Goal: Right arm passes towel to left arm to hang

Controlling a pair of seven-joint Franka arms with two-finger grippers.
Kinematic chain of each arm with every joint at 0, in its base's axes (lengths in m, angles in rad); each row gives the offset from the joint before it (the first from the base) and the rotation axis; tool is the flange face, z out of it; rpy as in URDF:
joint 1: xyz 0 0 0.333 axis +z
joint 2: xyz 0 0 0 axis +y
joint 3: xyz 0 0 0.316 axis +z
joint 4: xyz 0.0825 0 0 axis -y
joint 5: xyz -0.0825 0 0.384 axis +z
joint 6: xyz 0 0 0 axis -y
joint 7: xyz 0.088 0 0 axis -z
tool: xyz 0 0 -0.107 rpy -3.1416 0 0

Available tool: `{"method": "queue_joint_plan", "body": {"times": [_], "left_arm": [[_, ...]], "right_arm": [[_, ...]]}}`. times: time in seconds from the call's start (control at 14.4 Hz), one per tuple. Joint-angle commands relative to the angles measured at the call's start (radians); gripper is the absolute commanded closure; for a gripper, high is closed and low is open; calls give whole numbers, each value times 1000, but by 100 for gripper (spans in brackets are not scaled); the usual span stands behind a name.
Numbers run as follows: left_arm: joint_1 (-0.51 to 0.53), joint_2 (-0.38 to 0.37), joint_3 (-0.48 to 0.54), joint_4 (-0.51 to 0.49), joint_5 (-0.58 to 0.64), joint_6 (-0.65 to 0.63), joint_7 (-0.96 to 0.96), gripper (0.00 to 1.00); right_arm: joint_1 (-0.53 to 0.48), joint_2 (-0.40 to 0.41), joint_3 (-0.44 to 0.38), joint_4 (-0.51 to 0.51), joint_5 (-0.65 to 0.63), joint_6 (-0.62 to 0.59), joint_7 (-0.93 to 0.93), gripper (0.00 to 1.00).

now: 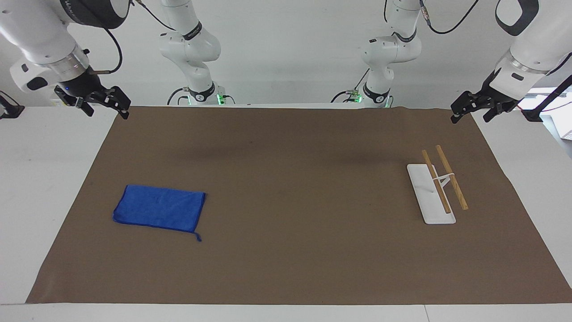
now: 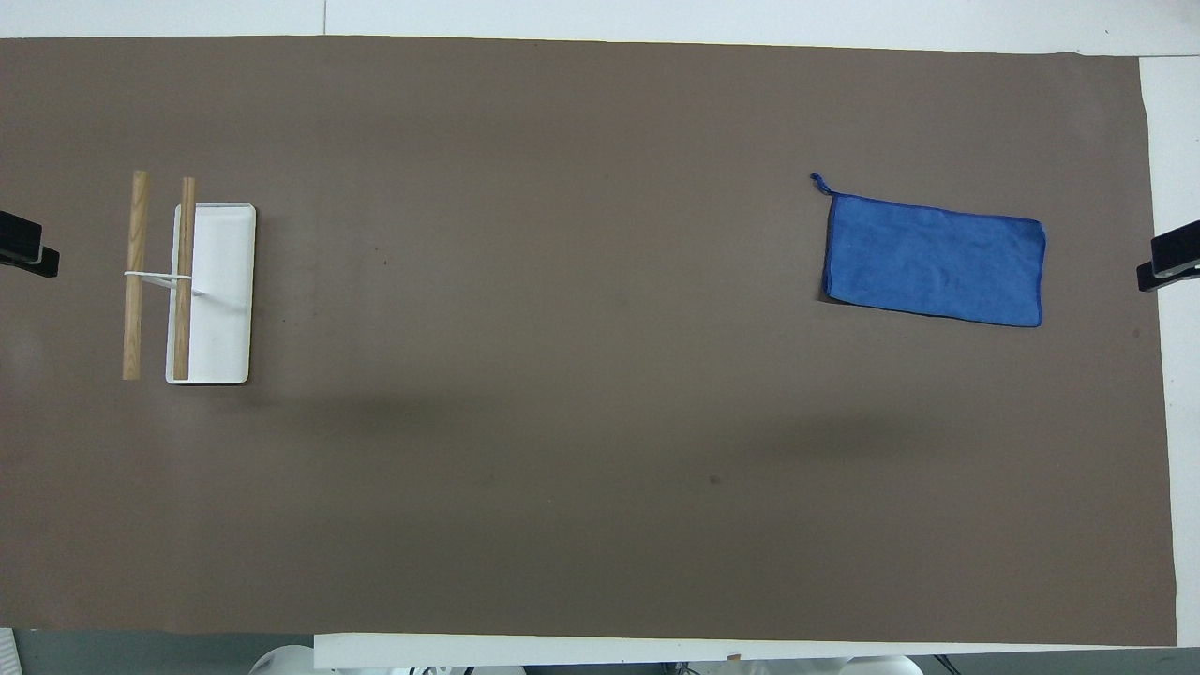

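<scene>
Covering most of the white desk [image 1: 53, 188], a brown mat [image 1: 286, 201] carries everything on it. Flat on the mat toward the right arm's end lies the towel [image 1: 160, 208], a bright blue rectangle with a short thread loop [image 1: 197, 236] at the corner farthest from the robots. Well apart from it, toward the left arm's end, stands a rack [image 1: 431, 193]: a white base plate with two wooden rails [image 1: 451, 176] held above it on a thin white frame, the rails running away from the robots.

The right pincer [image 1: 107, 105] hangs by the middle of the mat's edge at its own end, fingers spread apart and holding nothing. The left pincer [image 1: 476, 108] hangs by the middle of the mat's edge at the other end, likewise spread and empty. Neither touches the towel or the rack.
</scene>
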Motion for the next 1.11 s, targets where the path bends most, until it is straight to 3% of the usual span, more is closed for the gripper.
{"method": "queue_joint_plan", "body": {"times": [0.0,0.48,0.76,1.04], "left_arm": [[7,-15,-2,-12,-9,-12,12,0],[7,-15,-2,-10,-9,-12,12,0],[7,-15,-2,-12,-9,-10,12,0],[7,-15,-2,-12,-9,-12,12,0]], "right_arm": [[-12,-25,6,-34,16,22,-19,0],[-53,-39,3,-66,20,18,-74,0],[-3,-27,10,-228,13,302,-79,0],[25,82,10,-362,22,595,-68,0]]}}
